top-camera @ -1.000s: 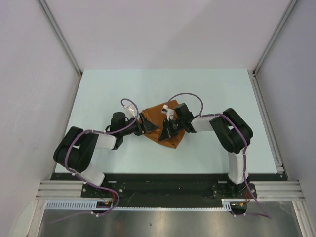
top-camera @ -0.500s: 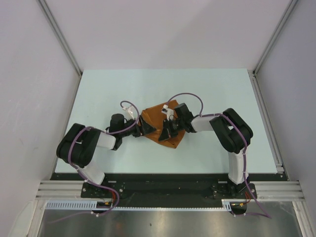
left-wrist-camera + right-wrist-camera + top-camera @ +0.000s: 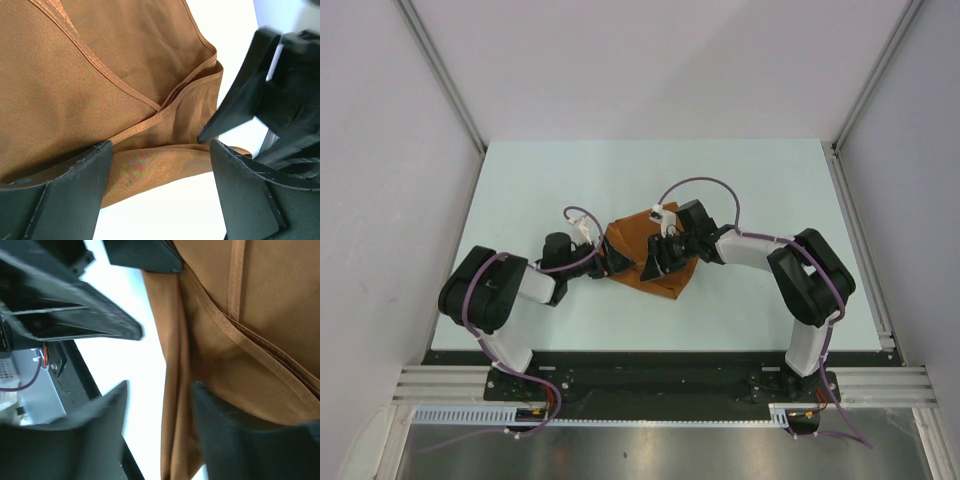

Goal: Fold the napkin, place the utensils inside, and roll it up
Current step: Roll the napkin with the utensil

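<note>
Left gripper (image 3: 160,150) and right gripper (image 3: 160,387) both gape over the napkin (image 3: 631,237) at its folded edge; catch every layer before you close, then roll evenly.

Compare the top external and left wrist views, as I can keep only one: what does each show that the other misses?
Only the top external view shows the whole table and the napkin's full outline. Only the left wrist view shows the cloth's layered hemmed edges close up, between the left gripper's spread fingers. Both show the napkin and the right gripper close to the left one.
</note>
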Robot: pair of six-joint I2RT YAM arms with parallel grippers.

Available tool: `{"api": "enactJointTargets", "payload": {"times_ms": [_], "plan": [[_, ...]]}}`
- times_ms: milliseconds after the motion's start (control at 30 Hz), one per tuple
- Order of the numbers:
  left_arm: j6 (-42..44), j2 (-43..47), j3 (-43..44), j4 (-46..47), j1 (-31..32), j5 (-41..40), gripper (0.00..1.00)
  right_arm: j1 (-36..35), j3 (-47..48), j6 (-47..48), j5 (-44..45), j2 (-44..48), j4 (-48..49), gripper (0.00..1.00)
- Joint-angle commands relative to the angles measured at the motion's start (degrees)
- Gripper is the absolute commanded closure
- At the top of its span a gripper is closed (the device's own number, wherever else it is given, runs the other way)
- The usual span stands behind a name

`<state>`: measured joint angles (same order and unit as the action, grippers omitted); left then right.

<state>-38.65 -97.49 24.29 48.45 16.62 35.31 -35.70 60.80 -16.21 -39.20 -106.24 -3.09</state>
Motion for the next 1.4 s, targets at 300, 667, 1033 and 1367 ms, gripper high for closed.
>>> {"api": "enactJointTargets", "payload": {"times_ms": [300, 667, 1033, 1367], "plan": [[1.65, -1.03, -1.09, -0.54, -0.71, -0.59, 0.15, -5.33, 0.21, 12.6, 15.54, 2.79, 4.83, 0.24], [1.48, -0.59, -0.83, -0.99, -0.8, -0.07, 0.15, -5.87, -2.26, 13.31, 18.02, 1.12, 11.18, 0.18], [1.57, -0.24, -0.74, -1.42, -0.89, -0.06, 0.15, -5.26, -2.88, 12.43, 16.7, -1.87, 12.5, 0.18], [1.56, 0.46, 0.58, -4.06, -0.8, -0.59, 0.15, -6.04, -3.84, 11.55, 14.85, -1.25, 9.16, 0.18]]}}
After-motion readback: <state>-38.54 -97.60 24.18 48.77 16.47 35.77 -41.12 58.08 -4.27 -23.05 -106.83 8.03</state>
